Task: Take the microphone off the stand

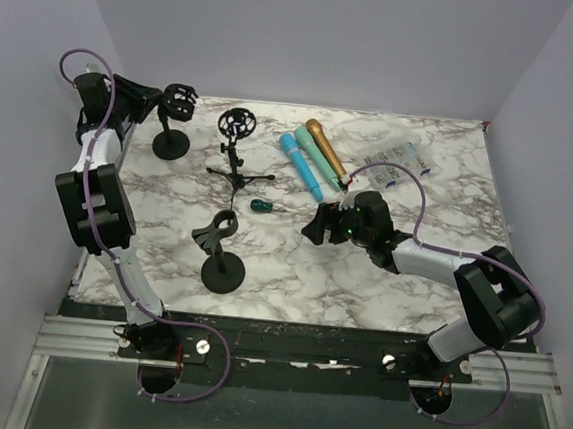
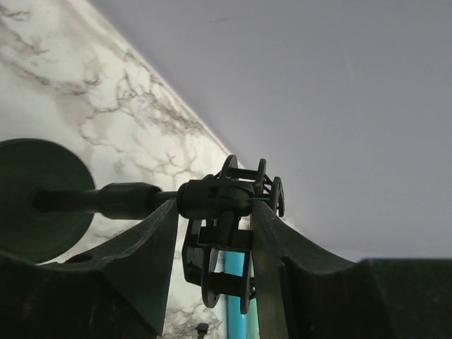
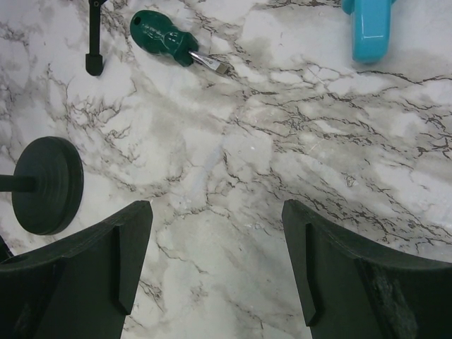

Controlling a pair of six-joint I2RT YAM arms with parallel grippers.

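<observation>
My left gripper (image 1: 159, 103) (image 2: 213, 205) is at the far left corner, shut on the swivel neck of a black stand (image 1: 170, 142) just below its clip (image 2: 229, 261). That clip holds nothing, and the stand's round base (image 2: 35, 198) rests on the marble. Three microphones lie side by side on the table at the back: blue (image 1: 301, 166) (image 3: 369, 25), teal (image 1: 321, 159) and gold (image 1: 325, 148). My right gripper (image 1: 315, 227) (image 3: 215, 212) hovers low over bare marble at mid table, open with nothing between its fingers.
A second round-base stand (image 1: 223, 269) (image 3: 46, 185) with an empty clip stands near the front. A tripod stand (image 1: 238, 173) with a ring mount is behind it. A green screwdriver (image 1: 260, 206) (image 3: 166, 39) lies between them, and a clear packet (image 1: 401, 166) sits back right.
</observation>
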